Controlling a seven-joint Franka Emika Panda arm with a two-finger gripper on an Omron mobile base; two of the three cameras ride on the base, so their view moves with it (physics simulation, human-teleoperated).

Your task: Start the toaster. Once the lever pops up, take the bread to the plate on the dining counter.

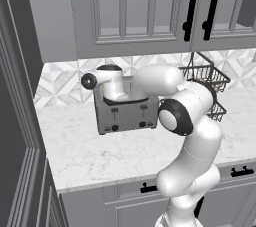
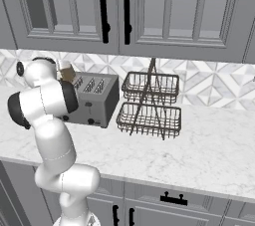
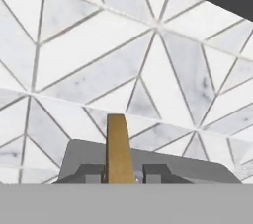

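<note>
I am looking at a marble worktop (image 1: 95,156) under grey cabinets (image 2: 164,6), with a triangle-tiled backsplash (image 3: 99,60) behind. The bread (image 3: 117,149) is standing on edge between my fingertips, the gripper (image 3: 118,173) clamped on it, and it is hanging just above the toaster (image 2: 94,101), whose grey top is showing under it in the hand view. Beside the toaster, wire baskets (image 2: 149,105) are sitting on the worktop.
</note>
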